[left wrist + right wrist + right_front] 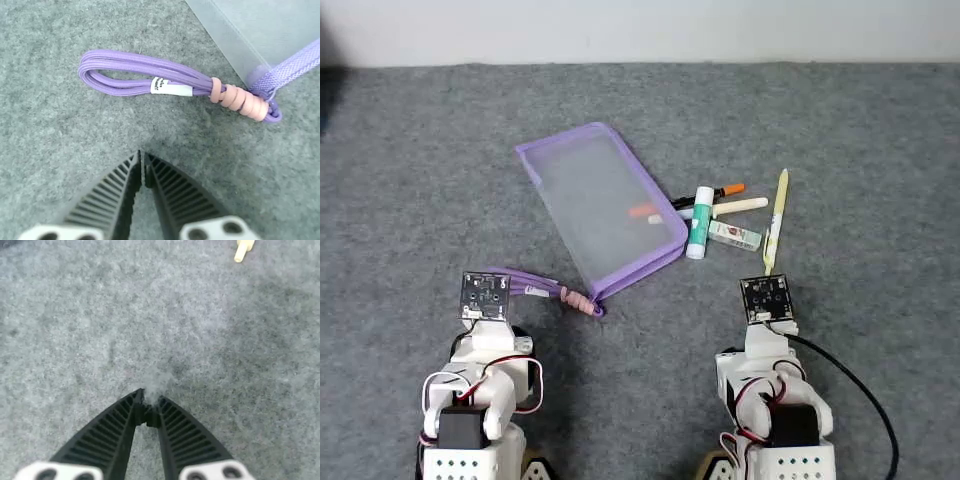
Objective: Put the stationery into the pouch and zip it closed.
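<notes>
A clear pouch with purple trim (603,207) lies slanted mid-table, its purple wrist strap (535,288) looped at the near corner. Beside its right edge lie a glue stick (700,222), an orange-tipped pen (712,194), a cream pen (735,206), a small eraser box (735,236) and a yellow pencil-like stick (776,220). Something orange (642,211) shows at the pouch's right side. My left gripper (143,159) is shut, just short of the strap (135,75) and pink beads (240,101). My right gripper (148,400) is shut over bare carpet, the yellow stick's tip (243,249) beyond it.
Grey carpet (840,130) covers the whole table. Both arms sit folded at the near edge, left (480,400) and right (775,400). A black cable (865,395) runs from the right arm. Open carpet lies between the arms and behind the pouch.
</notes>
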### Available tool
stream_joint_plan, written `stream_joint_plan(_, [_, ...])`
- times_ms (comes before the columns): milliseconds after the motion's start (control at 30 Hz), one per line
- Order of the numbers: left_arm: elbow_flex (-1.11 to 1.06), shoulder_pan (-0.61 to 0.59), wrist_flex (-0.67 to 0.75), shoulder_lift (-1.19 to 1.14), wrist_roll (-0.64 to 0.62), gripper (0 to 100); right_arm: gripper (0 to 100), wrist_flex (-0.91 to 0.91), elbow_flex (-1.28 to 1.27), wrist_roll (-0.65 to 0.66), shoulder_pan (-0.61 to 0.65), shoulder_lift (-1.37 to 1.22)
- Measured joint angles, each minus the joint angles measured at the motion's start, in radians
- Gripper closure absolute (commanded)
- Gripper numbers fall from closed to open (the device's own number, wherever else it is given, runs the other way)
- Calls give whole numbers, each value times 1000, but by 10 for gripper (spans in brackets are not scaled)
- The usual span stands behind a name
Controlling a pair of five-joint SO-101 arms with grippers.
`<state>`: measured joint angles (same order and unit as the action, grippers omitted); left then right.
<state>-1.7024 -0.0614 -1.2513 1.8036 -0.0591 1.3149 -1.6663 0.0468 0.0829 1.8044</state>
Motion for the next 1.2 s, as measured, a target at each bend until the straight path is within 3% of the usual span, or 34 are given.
stream_joint_plan(833, [0,0,0,0,0,987,990,0,0,0,25,0])
stream_joint_plan(967, [0,0,0,0,0,987,990,0,0,11,-25,0])
stream_joint_plan(1100, [0,0,0,0,0,987,990,-43,0,130,-89,0])
stream_joint_plan(1200, [0,0,0,0,0,987,991,-115,2,143,-126,0])
